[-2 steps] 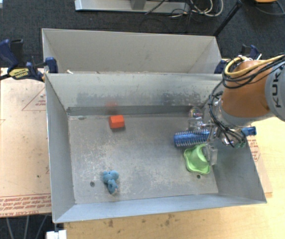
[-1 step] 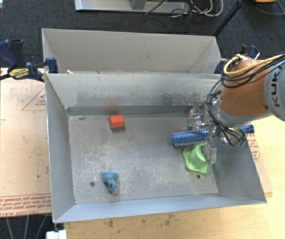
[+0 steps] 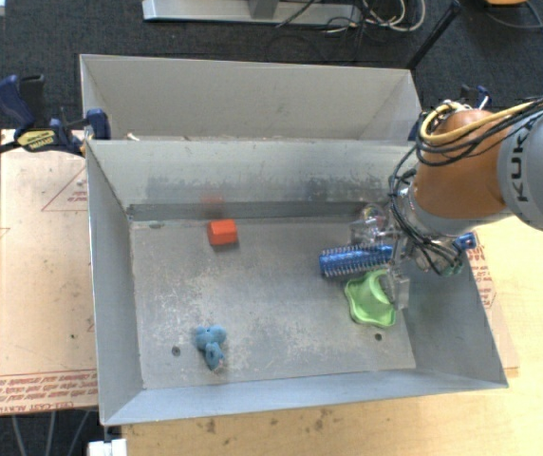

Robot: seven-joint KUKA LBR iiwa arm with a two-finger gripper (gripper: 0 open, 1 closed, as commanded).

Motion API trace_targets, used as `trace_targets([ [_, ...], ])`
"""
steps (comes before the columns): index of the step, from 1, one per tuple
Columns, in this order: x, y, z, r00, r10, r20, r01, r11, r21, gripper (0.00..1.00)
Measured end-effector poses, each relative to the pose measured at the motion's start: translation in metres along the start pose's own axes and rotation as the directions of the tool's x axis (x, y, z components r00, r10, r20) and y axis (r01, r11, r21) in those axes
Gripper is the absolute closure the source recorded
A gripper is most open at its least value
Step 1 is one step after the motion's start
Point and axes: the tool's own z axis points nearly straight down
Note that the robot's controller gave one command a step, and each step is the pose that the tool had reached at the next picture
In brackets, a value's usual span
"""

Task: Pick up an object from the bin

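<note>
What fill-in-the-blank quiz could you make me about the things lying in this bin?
The small block near the back wall of the bin is ____ in colour.
The flat thing by the gripper, beside the blue toothed comb, is ____ in colour.
The little blue lump lies towards the camera view's front-____ corner of the bin.
Missing words: orange; green; left.
</note>
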Motion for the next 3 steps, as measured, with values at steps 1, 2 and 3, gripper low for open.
trace_targets([
  [1,-0.0014,0.0015,0.0001,1.000,-0.006,0.002,0.006,1.000,-0.002,0.00],
  [2,-0.0025,0.0005,-0.0030,1.000,-0.012,0.000,0.012,1.000,0.003,1.00],
  [3,-0.0025,0.0006,-0.0030,1.000,-0.013,0.000,0.013,1.000,0.003,1.00],
])
